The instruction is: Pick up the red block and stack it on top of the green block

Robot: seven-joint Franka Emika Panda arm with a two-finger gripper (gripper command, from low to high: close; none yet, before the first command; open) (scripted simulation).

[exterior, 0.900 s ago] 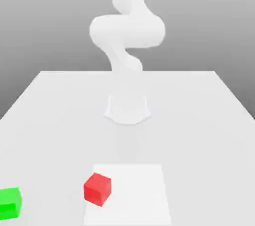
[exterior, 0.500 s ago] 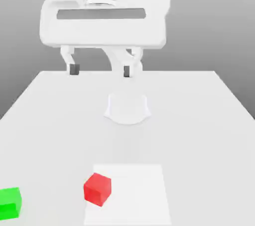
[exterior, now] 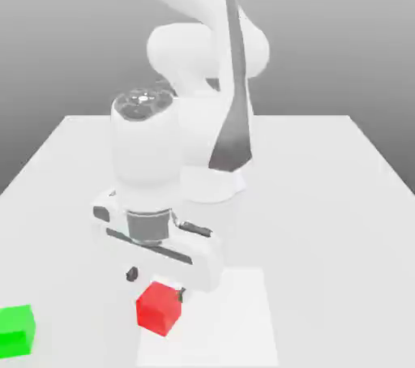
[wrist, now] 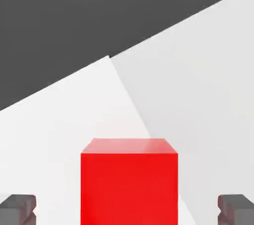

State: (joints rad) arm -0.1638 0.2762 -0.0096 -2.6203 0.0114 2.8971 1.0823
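The red block (exterior: 158,307) is a small bright-red cube resting near the front of the white table, on a lighter square patch. My gripper (exterior: 156,284) hangs just above and behind it, open, with one dark fingertip (exterior: 132,275) on each side of the block's width. In the hand view the red block (wrist: 129,182) sits between the two grey fingertips (wrist: 18,208), with a gap on either side. The green block (exterior: 16,331) lies on the table at the exterior view's far left, well apart from the red one.
The arm's white base (exterior: 212,181) stands at the table's middle, behind the gripper. The lighter square patch (exterior: 235,318) covers the front centre of the table (exterior: 324,220). The table's front-left edge runs close to the green block.
The arm has swung down from high above the table to just over the red block, fingers open throughout. Neither block has moved.
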